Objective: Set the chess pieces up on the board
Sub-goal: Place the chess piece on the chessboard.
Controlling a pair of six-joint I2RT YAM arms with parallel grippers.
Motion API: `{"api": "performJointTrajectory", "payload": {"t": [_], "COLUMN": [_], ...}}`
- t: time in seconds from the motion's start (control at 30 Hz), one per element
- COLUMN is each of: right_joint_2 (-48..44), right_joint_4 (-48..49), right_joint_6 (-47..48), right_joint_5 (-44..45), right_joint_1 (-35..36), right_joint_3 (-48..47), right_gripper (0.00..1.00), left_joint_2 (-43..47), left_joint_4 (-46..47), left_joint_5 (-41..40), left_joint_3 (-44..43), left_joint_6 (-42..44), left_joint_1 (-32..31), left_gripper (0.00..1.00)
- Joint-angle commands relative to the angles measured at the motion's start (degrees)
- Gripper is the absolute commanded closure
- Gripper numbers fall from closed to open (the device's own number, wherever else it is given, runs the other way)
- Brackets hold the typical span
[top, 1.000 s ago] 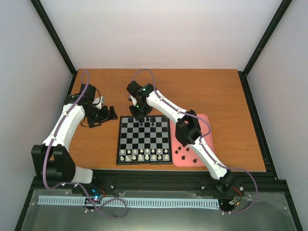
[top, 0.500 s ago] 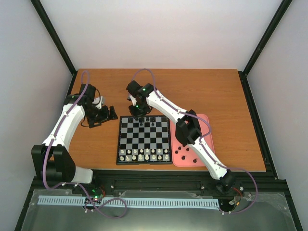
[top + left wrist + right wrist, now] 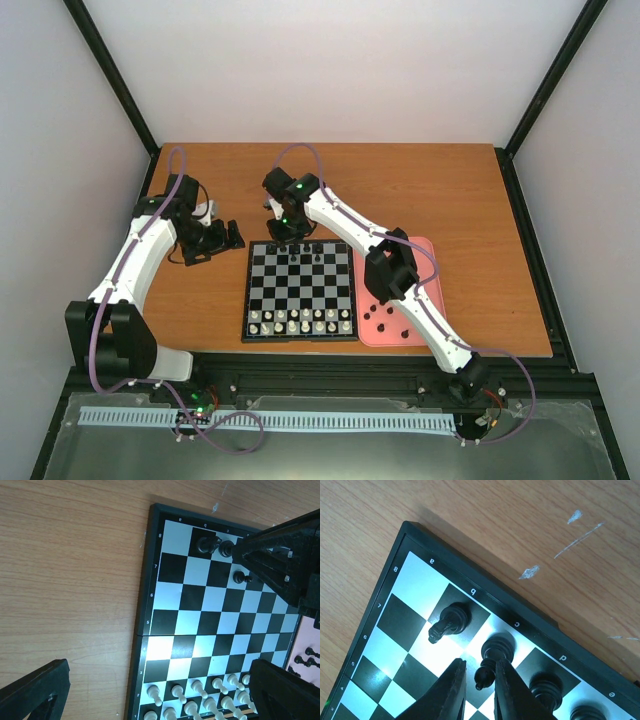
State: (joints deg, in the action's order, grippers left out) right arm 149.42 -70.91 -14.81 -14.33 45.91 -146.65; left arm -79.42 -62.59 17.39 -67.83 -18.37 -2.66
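Got the right gripper squeezed almost shut on a black bishop beside the black knight near the far-left corner of the board, with that board parked mid near edge of the table and the left gripper gaping wide, empty, just off its left side.

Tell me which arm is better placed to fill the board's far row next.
Right. The right gripper is pinched around a black piece on the far row of the board, and the pink tray holding loose pieces lies on its side. The left gripper hangs open beside the board's left edge.
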Motion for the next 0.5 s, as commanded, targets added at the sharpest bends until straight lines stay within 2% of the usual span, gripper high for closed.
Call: {"api": "performJointTrajectory", "payload": {"t": [0.0,0.47], "right_joint_2": [0.2,-3.3], "right_joint_4": [-0.4,0.9], "right_joint_6": [0.0,1.3], "right_joint_5": [0.1,3.7], "right_joint_1": [0.7,0.7], "right_joint_3": [-1.8,-1.7], "right_gripper": [0.82,0.69], "left_joint_2": [0.1,-0.5], "left_joint_4": [1.1,1.2], "left_joint_5": [0.9,1.0], "left_joint_3": [-0.4,-0.4], "left_joint_6": [-0.6,-0.5], "left_joint_1": [-0.2,-0.2], "left_gripper": [0.0,0.0]}}
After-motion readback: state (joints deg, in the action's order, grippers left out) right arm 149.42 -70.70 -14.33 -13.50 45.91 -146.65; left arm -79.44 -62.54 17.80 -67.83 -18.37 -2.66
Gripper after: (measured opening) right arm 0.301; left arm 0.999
